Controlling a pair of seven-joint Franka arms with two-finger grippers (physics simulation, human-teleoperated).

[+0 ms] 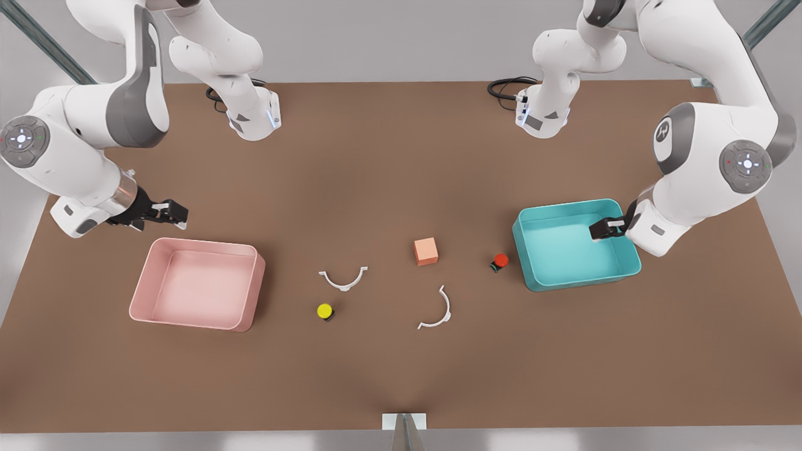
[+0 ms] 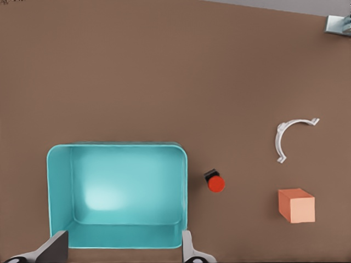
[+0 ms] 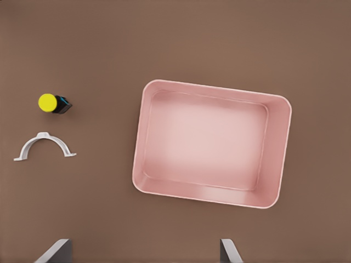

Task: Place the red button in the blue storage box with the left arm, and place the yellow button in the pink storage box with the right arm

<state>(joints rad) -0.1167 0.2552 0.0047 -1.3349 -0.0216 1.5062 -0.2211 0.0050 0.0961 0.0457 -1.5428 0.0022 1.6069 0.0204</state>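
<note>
The red button (image 1: 500, 260) (image 2: 215, 183) lies on the brown table just off the blue storage box (image 1: 532, 275) (image 2: 60, 186), on the side toward the table's middle. My left gripper (image 1: 604, 228) (image 2: 122, 249) hangs open above that box at the front view's right, holding nothing. The yellow button (image 1: 324, 311) (image 3: 48, 102) sits on the table to the right of the pink storage box (image 1: 147, 275) (image 3: 140, 148) in the front view. My right gripper (image 1: 172, 213) (image 3: 143, 251) is open above the table just behind the pink box's back left corner, holding nothing. Both boxes are empty.
A salmon-orange cube (image 1: 426, 251) (image 2: 296, 205) stands between the two buttons. Two thin white arc-shaped pieces (image 1: 343, 280) (image 1: 438, 311) lie near mid-table, one close to the yellow button. The arm bases stand at the table's far edge.
</note>
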